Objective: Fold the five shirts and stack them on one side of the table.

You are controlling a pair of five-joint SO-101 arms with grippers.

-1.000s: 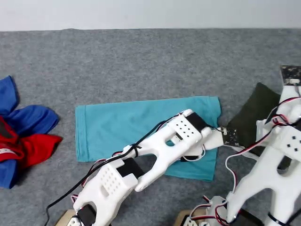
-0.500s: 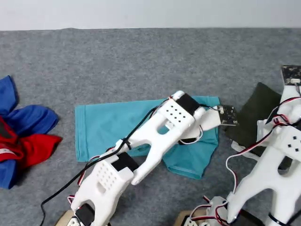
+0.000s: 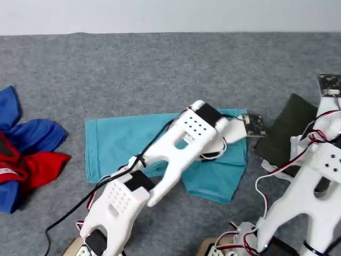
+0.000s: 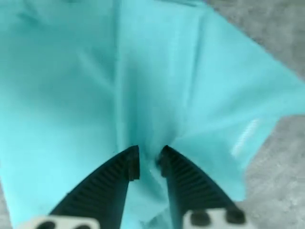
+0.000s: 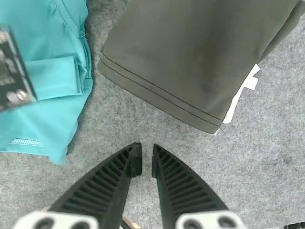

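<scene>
We see the teal shirt (image 3: 122, 144) spread across the middle of the grey counter (image 3: 160, 69). Its 9 o'clock half lies flat, while its 3 o'clock end is bunched and pulled up, with a loose corner sagging toward 5 o'clock. The left arm (image 3: 176, 149) comes in from 7 o'clock and lies across this shirt. The left end effector (image 4: 147, 160) is opening at a raised ridge of the teal cloth, and creases run away from its fingers. At 3 o'clock of the teal shirt, just beside its edge, we find the dark olive shirt (image 3: 287, 128) lying as a folded piece, with a white label (image 5: 243, 95) sticking out at one side. The right arm (image 3: 309, 186) stands at the 4 o'clock edge. The right end effector (image 5: 145, 160) hangs over bare counter near the olive shirt's hem, its fingers drawn together with a thin slit between them and nothing in them. At the 9 o'clock edge, well apart from the teal shirt, a blue shirt (image 3: 32, 136) and a red shirt (image 3: 40, 168) lie crumpled together in a heap.
</scene>
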